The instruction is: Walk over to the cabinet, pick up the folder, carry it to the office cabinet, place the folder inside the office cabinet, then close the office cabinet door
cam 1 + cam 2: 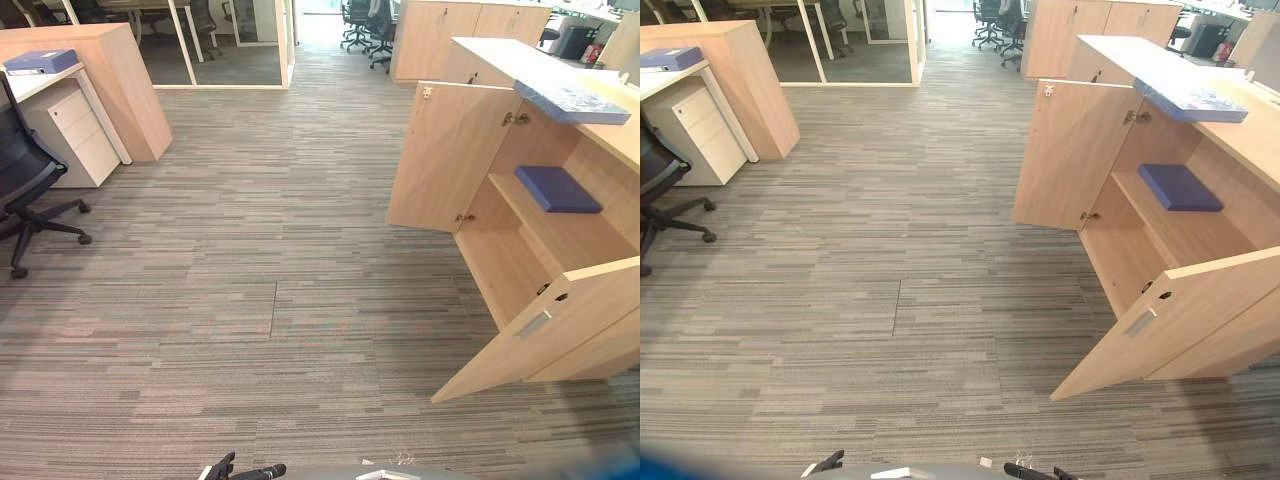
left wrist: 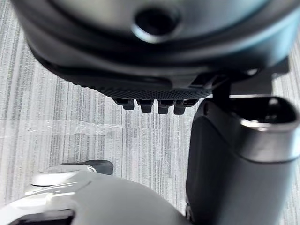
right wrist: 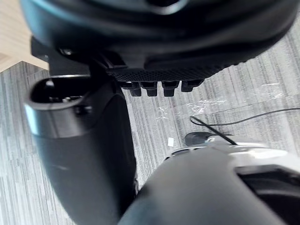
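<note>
Office cabinet [image 1: 620, 135] stands w/ both doors open: far door [image 1: 450, 160] and near door [image 1: 560, 320] are swung out over the carpet [image 1: 250, 250]. Blue folder [image 1: 558, 189] lies flat on the shelf [image 1: 575, 238] inside the office cabinet, toward the far end. On the cabinet top, just above that folder, lies a blue patterned pad [image 1: 572, 100]. Well apart from the cabinet, across the carpet, a second blue folder [image 1: 40, 61] lies on a white desk [image 1: 40, 85], w/ a drawer unit [image 1: 72, 135] and a black chair [image 1: 25, 190] near it. L hand [image 2: 243, 159] is over the carpet, fingers [image 2: 149, 105] relaxed, nothing in it. R hand [image 3: 79, 154] likewise: fingers [image 3: 154, 88] loose, empty.
</note>
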